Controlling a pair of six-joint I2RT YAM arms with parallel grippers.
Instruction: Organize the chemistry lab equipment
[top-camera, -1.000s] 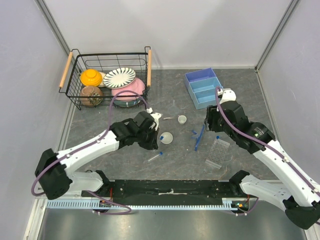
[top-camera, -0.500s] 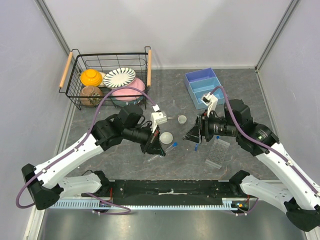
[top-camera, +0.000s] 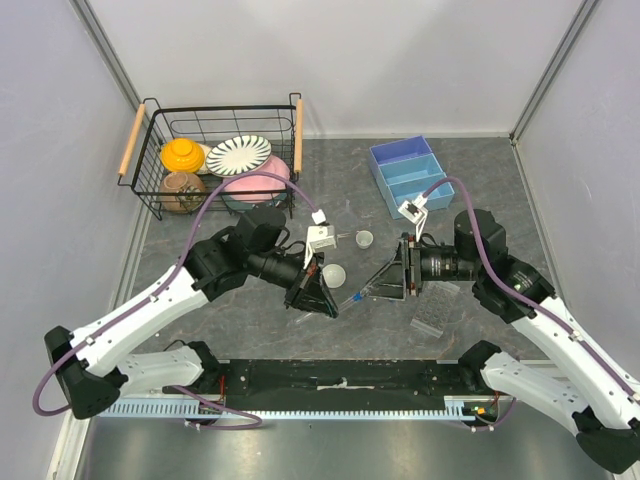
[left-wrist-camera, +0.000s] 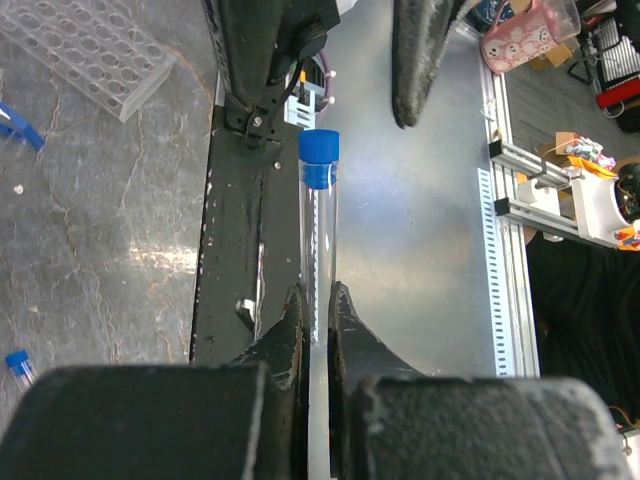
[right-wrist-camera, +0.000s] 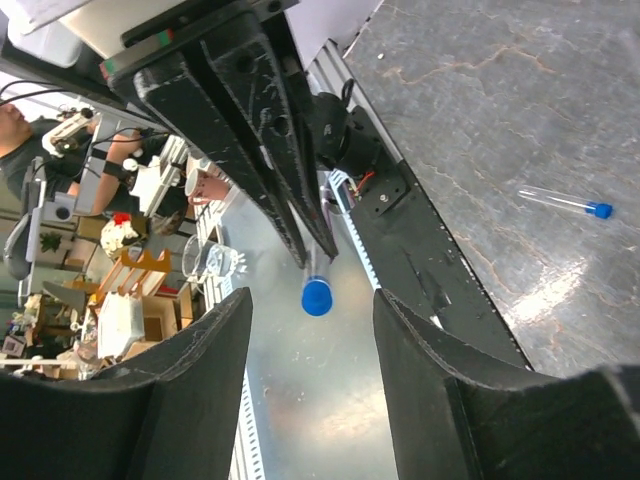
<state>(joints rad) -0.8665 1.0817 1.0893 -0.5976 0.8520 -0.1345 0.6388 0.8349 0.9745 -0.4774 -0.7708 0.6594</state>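
The left hand (left-wrist-camera: 312, 300) is clamped on a blue-capped tube (left-wrist-camera: 320, 235), held above the middle of the desk (top-camera: 340, 180) near its front edge. The right hand (top-camera: 373, 291) faces it, fingers parted and empty, just off the capped end.

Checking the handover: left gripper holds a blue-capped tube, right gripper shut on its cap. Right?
No. The left gripper holds the blue-capped tube, but the right gripper is open, not touching the cap; the right wrist view shows it.

black wire basket (top-camera: 225, 109) far-left | striped plate (top-camera: 238, 155), orange bowl (top-camera: 182, 154), pink bowl (top-camera: 262, 180) inside
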